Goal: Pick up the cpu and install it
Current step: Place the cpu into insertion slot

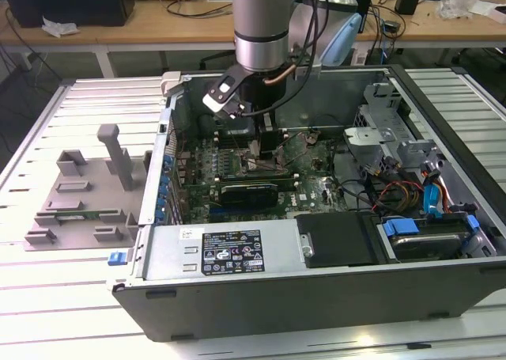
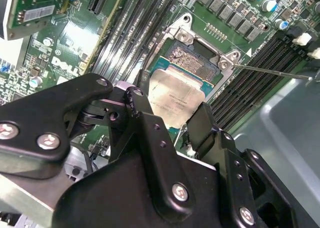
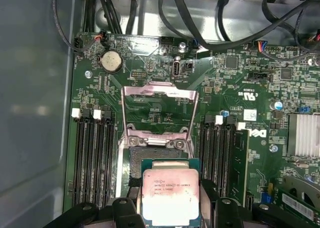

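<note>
Black fingers (image 2: 143,120) of the gripper (image 2: 170,110), nearest the lens in both wrist views, are clamped on opposite edges of the cpu (image 2: 175,95). On the exterior view's left, a grey plastic tray (image 1: 79,194) with upright blocks lies on the slatted table (image 1: 47,312), just beside the open computer case (image 1: 316,297). At the case's middle, the arm (image 1: 261,28) reaches down to the motherboard (image 1: 308,190). The cpu sits partly over the socket (image 3: 156,142), whose load frame (image 3: 160,90) stands open; contact with the socket cannot be told. Memory slots (image 3: 92,158) flank the socket on both sides. A drive cage (image 1: 387,130) occupies the case's end on the exterior view's right
</note>
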`<state>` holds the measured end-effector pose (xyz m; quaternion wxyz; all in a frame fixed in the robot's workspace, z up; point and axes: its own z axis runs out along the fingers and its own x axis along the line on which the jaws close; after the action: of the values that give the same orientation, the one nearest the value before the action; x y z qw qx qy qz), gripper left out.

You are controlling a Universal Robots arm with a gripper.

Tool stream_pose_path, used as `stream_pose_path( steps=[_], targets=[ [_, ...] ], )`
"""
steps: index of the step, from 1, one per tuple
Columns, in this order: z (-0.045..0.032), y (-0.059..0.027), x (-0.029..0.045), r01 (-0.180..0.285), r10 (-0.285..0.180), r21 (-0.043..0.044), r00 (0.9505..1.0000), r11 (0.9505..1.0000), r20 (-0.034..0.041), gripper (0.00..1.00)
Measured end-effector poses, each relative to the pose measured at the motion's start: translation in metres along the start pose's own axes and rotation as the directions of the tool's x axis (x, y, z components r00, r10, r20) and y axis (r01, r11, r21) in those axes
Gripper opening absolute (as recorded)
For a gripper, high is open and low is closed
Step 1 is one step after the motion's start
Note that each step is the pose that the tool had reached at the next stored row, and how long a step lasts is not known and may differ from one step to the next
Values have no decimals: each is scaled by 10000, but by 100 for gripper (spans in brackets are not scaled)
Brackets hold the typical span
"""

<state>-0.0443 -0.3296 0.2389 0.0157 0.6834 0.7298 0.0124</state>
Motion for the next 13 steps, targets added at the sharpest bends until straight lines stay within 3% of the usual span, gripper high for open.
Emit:
stream_pose_path(
  steps=[13],
  targets=[
    [130, -6, 51, -168, 168, 0, 9999, 9999, -28, 55]
  ],
)
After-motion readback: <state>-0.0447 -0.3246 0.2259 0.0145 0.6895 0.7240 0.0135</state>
